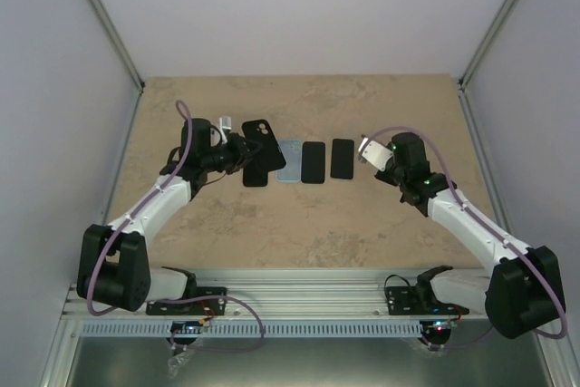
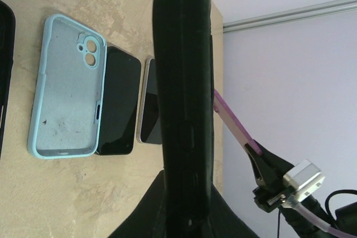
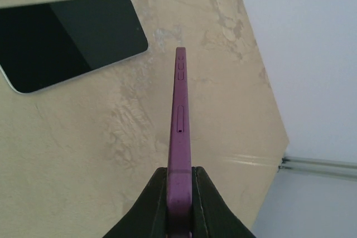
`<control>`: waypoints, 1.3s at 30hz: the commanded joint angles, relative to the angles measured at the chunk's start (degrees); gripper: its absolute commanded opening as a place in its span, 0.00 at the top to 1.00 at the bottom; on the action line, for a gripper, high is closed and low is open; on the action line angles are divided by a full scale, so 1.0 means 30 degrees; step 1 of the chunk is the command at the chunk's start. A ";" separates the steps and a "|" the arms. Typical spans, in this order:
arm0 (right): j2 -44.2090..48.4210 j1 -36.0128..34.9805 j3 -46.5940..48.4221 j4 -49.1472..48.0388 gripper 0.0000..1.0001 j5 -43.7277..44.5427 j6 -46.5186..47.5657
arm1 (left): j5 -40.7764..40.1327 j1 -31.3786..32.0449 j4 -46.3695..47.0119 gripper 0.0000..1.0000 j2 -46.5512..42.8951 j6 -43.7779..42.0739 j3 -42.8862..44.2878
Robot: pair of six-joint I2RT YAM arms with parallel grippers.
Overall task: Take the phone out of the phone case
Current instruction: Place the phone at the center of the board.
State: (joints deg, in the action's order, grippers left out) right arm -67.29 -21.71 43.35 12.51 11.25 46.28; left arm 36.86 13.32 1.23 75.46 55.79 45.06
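Left of the light-blue soft phone case (image 1: 288, 162), which lies open side up on the beige stone-look counter (image 1: 317, 233), the left claw (image 1: 240, 147) is pinched on a black phone case (image 1: 258, 133). It holds that case off the counter, edge-on to its wrist camera. Can't tell from these angles whether anything sits inside it.

Below it, just beside the blue case's left edge, lies a flat black slab (image 1: 256, 172); phone or case, can't tell.

Right of the blue case there's one black-screened phone (image 1: 313, 162) just beside it. Another black-screened phone (image 1: 342, 159) sits one place further out, with a narrow gap between them.

Further right again, the right claw (image 3: 179, 179) is clamped on a slim purple phone (image 3: 179, 110). The phone is edge up, side buttons and SIM tray facing the wrist camera, clear of the counter.

The purple phone and black case are well apart, with the blue case and both flat phones between them. The claws face each other across that row.
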 commanded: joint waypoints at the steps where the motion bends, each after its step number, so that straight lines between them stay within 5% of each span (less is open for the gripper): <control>1: -0.0368 0.0002 -0.0753 -0.3679 0.99 0.1308 0.2582 | -0.0201 -0.0221 -0.0060 1.00 0.0060 -0.0281 0.0644; 32: -0.4525 -0.1231 -0.3351 -0.8835 0.99 0.3935 0.4309 | -0.0012 -0.0427 -0.0067 1.00 0.0207 -0.0178 0.0712; 39: -0.5130 -0.1815 -0.3923 -0.9152 0.82 0.4099 0.3678 | 0.0080 -0.0445 -0.0089 1.00 0.0443 -0.0148 0.0890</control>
State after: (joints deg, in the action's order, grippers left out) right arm -82.21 -26.13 32.88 -11.77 22.87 59.13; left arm 36.34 12.56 1.08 76.42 55.51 45.71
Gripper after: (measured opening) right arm 0.132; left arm 0.088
